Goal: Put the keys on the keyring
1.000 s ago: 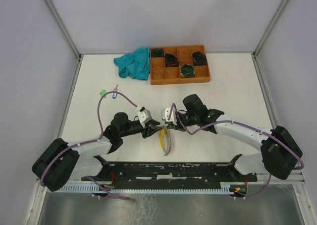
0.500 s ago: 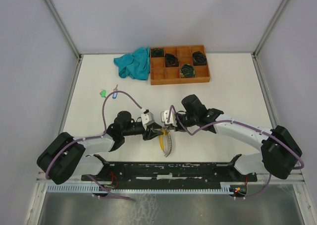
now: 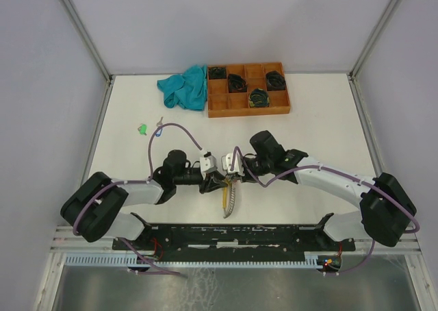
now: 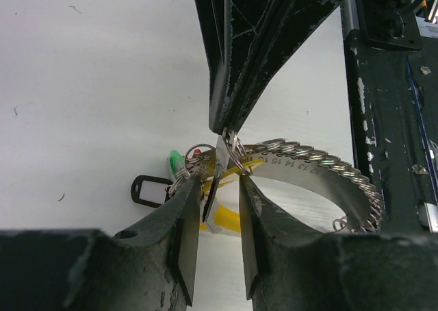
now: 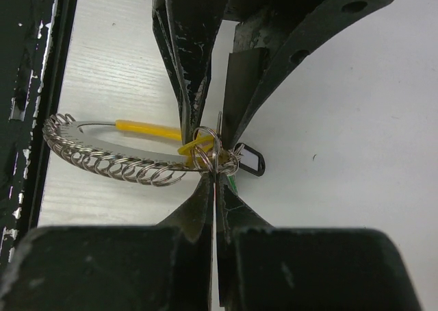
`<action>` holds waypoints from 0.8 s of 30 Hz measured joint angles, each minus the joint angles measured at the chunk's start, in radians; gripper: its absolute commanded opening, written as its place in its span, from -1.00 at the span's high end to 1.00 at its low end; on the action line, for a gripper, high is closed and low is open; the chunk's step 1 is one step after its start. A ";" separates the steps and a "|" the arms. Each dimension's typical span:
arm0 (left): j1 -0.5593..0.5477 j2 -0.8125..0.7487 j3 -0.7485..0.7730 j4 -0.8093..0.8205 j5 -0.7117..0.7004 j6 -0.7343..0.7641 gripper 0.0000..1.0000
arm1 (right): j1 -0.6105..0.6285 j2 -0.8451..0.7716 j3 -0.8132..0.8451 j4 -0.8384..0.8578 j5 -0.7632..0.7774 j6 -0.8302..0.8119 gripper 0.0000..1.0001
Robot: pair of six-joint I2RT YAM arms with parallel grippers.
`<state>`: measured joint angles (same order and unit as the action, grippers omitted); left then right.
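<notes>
The left gripper (image 4: 217, 188) swung in on the silver metal keyring with a yellow segment (image 4: 321, 164).
Within a second the left arm had edged rightward. Its jaws stood part-open, clamping nothing visible. The right gripper (image 5: 214, 181), fully closed, pinched the keyring's small loops near the front edge of the white table (image 3: 308, 119). A green-tagged key (image 3: 142, 128) lay well apart, apparently still unthreaded.
</notes>
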<state>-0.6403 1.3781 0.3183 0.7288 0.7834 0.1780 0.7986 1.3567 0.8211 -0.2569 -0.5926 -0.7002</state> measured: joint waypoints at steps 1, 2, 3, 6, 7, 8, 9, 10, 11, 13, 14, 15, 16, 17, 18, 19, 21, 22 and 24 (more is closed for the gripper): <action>0.000 0.007 0.004 0.000 0.008 0.003 0.41 | 0.000 0.000 0.000 0.000 0.000 -0.001 0.99; 0.001 0.013 0.006 0.000 0.015 0.004 0.47 | 0.000 0.000 0.000 0.000 0.000 -0.002 0.99; 0.001 0.017 0.009 0.000 0.023 0.006 0.53 | 0.000 0.000 0.000 -0.001 0.000 -0.002 0.99; 0.002 0.022 0.010 -0.001 0.038 0.010 0.70 | 0.000 0.000 0.000 -0.003 -0.002 -0.002 0.99; 0.002 0.022 0.010 -0.001 0.042 0.010 0.77 | 0.000 0.000 0.000 -0.002 -0.002 -0.002 0.99; 0.002 0.023 0.010 -0.002 0.049 0.010 0.83 | 0.000 0.000 0.000 -0.001 -0.002 -0.001 0.99; 0.002 0.023 0.010 -0.002 0.058 0.010 0.89 | 0.000 0.000 0.000 0.001 -0.002 -0.001 0.99; 0.002 0.023 0.010 -0.002 0.061 0.010 0.94 | 0.000 0.000 0.000 0.001 -0.002 0.000 0.99; 0.002 0.023 0.010 -0.002 0.066 0.010 0.95 | 0.000 0.000 0.000 0.001 -0.001 0.002 0.98; 0.002 0.024 0.010 -0.001 0.068 0.010 0.95 | 0.000 0.000 0.000 0.001 0.000 0.007 0.95; 0.002 0.024 0.010 0.000 0.069 0.010 0.95 | 0.000 0.000 0.000 0.001 0.001 0.010 0.93; 0.002 0.024 0.010 0.001 0.069 0.010 0.95 | 0.000 0.000 0.000 0.002 0.002 0.014 0.89; 0.002 0.024 0.010 0.002 0.069 0.010 0.95 | 0.000 0.000 0.000 0.003 0.003 0.019 0.82; 0.002 0.024 0.009 0.004 0.069 0.010 0.95 | 0.000 0.000 0.000 0.004 0.003 0.023 0.78; 0.002 0.024 0.006 0.009 0.068 0.010 0.95 | 0.000 0.000 -0.001 0.006 0.004 0.026 0.76; 0.002 0.024 0.002 0.017 0.067 0.011 0.95 | 0.000 -0.001 -0.002 0.008 0.004 0.030 0.74; 0.002 0.023 -0.007 0.035 0.064 0.012 0.95 | 0.000 -0.007 -0.013 0.022 0.002 0.040 0.66; 0.002 0.021 -0.013 0.042 0.064 0.014 0.95 | 0.000 -0.011 -0.018 0.027 0.001 0.044 0.60; 0.002 0.014 -0.029 0.063 0.062 0.027 0.95 | 0.003 -0.020 -0.029 0.037 0.000 0.052 0.54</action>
<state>-0.6388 1.3918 0.2897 0.7914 0.8452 0.2047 0.8017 1.3369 0.7921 -0.2195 -0.5930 -0.6483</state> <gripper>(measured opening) 0.054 0.181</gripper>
